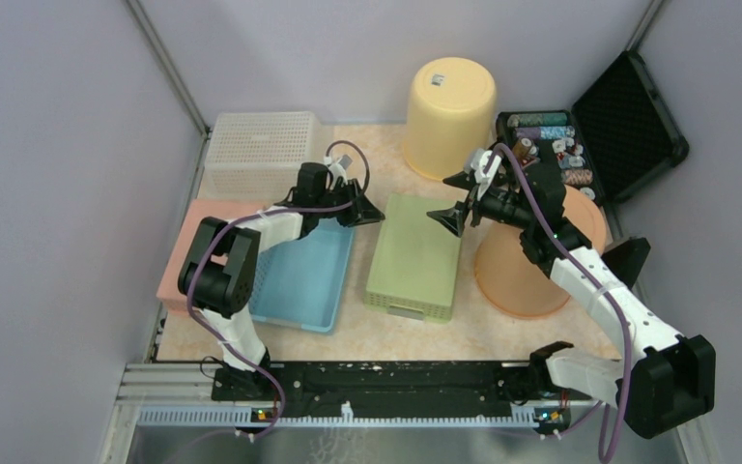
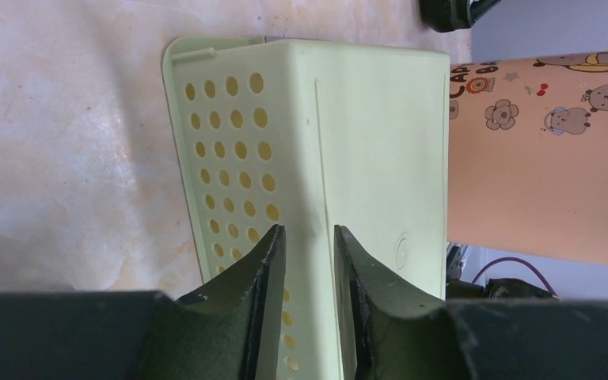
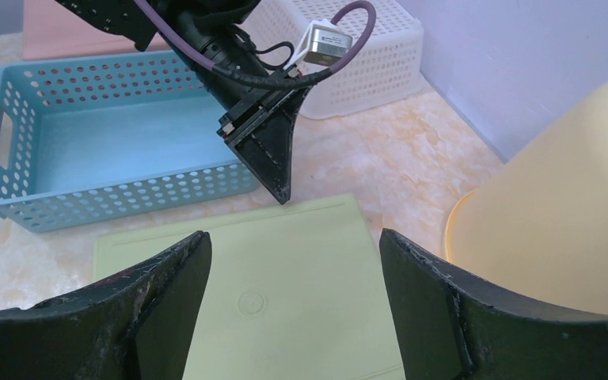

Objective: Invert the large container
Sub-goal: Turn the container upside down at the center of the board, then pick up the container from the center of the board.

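Evidently the green basket already lies bottom up on the table, between the blue basket and the orange bucket, so the turn looks done. The left gripper hovers at its far left corner, fingers only narrowly apart with nothing between them, which I judge to be a hold given up, not one being sought. The right gripper hangs over the far right edge, spread wide and empty, probably placed there to steady the basket if it shifts.
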